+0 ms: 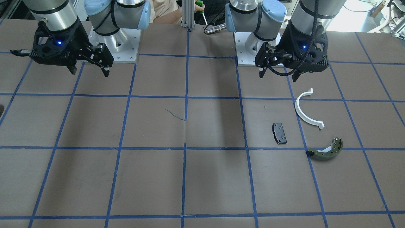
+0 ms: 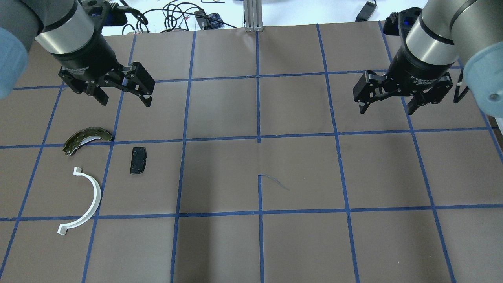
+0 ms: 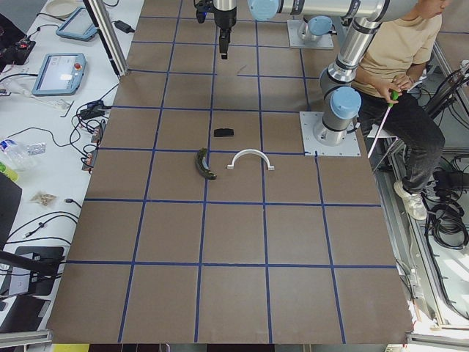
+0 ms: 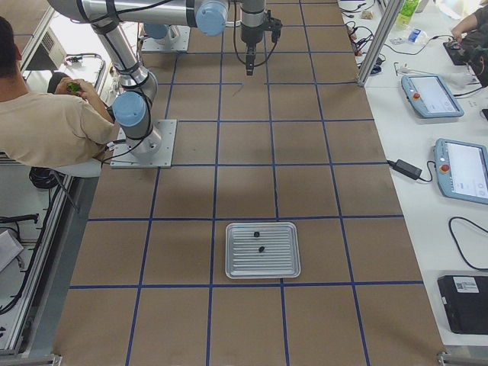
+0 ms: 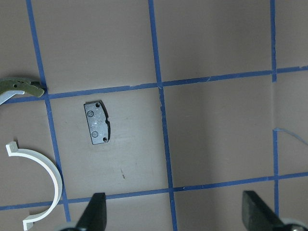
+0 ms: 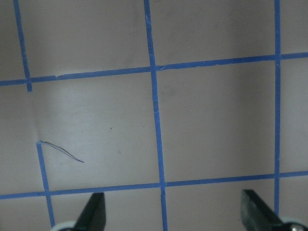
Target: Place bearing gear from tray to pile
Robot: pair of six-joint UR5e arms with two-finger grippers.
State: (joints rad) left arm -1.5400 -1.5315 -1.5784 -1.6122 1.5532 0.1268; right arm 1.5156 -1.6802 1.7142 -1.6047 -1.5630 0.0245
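Tray (image 4: 263, 250): on the bench (image 2: 298, 173) toward the robot's right end, seen only in the right-end view, long axis across that view. Two small dark parts (image 4: 261, 248) lie on it, near each other around its middle. They are too small to tell which is the gear, or which way either one points.

Pile: on the robot's left half, well apart from the tray, with the three parts apart from one another.
- Half-ring (image 2: 89, 196): flat, its bulge toward bench centre and its open side toward the robot's left.
- Pad (image 2: 138, 160): flat, long axis running roughly away from the robot, slightly tilted.
- Shoe (image 2: 87, 138): long axis across the bench, its arch bulging away from the robot.

Left pincer (image 2: 125, 100): wrist pointing down, hanging above the bench near the pile. Its fingers (image 5: 96, 214) are spread wide with nothing between them.

Right pincer (image 2: 387, 110): the same pose over bare bench on the robot's right half, jaws apart and empty.
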